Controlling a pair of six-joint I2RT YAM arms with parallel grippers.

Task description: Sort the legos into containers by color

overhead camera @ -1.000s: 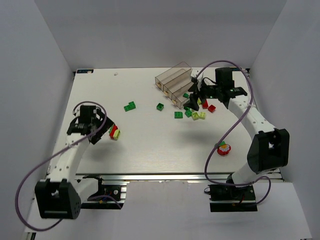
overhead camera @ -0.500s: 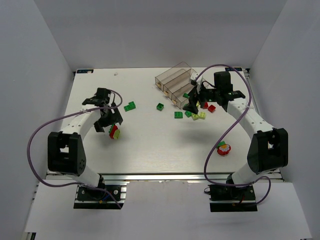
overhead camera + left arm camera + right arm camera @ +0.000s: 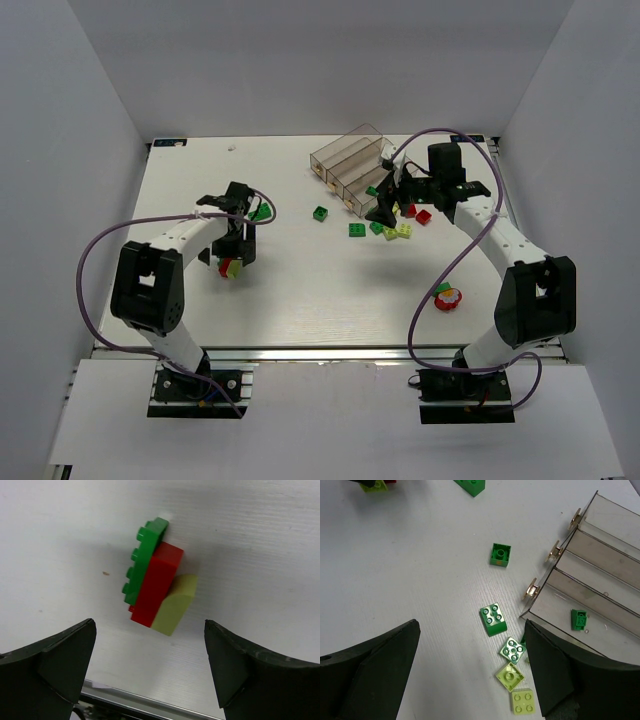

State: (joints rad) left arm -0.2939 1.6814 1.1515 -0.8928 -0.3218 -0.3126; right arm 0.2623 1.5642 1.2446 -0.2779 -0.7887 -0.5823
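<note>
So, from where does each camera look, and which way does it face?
Top external: fixed above and behind the bases, looking down on the table; the left arm and right arm show whole.
Left wrist: on the left arm, looking down at a green-red-lime brick stack; its open jaws fill the bottom corners.
Right wrist: on the right arm, looking down at loose bricks and the clear tray; its open jaws fill the bottom corners.
Shared: the top view also shows that stack and tray.
</note>
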